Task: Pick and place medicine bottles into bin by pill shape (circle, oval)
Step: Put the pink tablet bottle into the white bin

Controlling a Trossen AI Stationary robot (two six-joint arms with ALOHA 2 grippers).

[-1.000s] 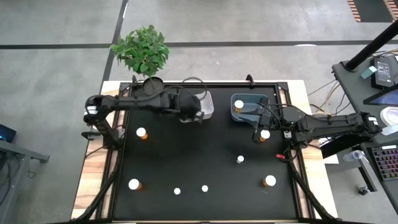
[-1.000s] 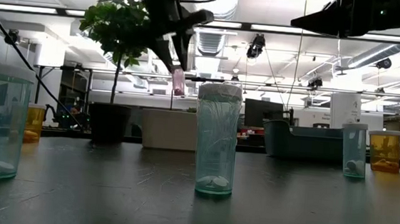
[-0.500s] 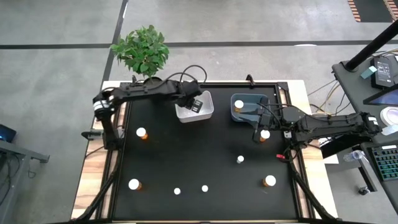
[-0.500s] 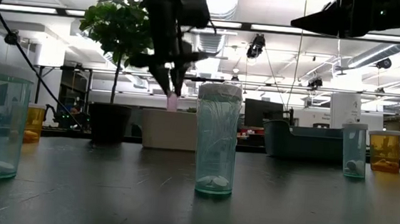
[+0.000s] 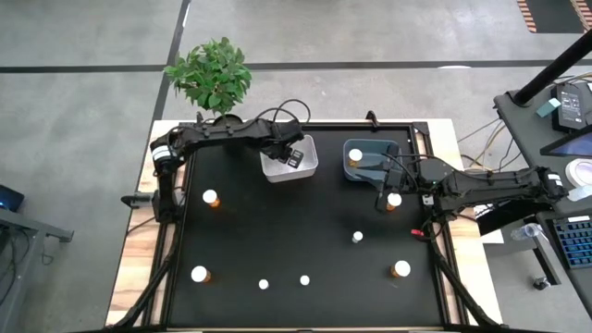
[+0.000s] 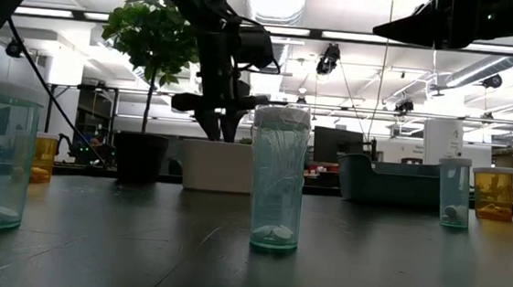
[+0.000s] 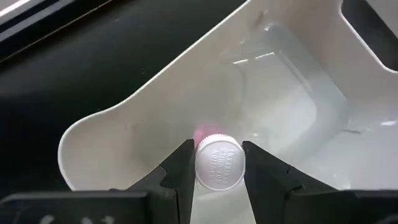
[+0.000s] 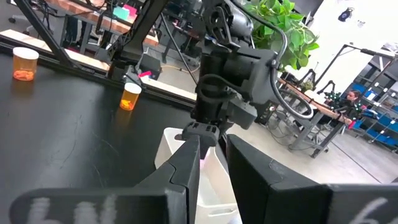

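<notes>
Bottles first: I count seven white-capped ones standing on the black table [image 5: 305, 231] from above. Four are amber-bodied: one on the left [image 5: 211, 197], one at front left [image 5: 199, 274], one at front right [image 5: 400, 269] and one beside the right arm [image 5: 394, 199]. Three are smaller and clear: two near the front edge [image 5: 264, 284] [image 5: 304, 279] and one right of centre [image 5: 357, 237]. An eighth bottle [image 7: 219, 165], white-capped with a pink tint behind the cap, sits pinched between my left gripper's [image 7: 217, 163] fingers [image 7: 180, 167], both pressed against the cap's sides. That gripper hangs inside the white bin [image 5: 301, 165] at the back of the table, with the bottle over the bin's floor; I cannot tell whether it touches it.

My right gripper [image 8: 210, 153] hovers above the table in front of the grey-blue bin [image 5: 356, 165], just beside the amber bottle there. Its fingers [image 8: 186, 163] stand a narrow gap apart with nothing between them.

There are two bins in all, side by side at the back. A potted plant [image 5: 212, 74] stands beyond the back left corner, and a small red object [image 5: 419, 234] lies at the right edge.
</notes>
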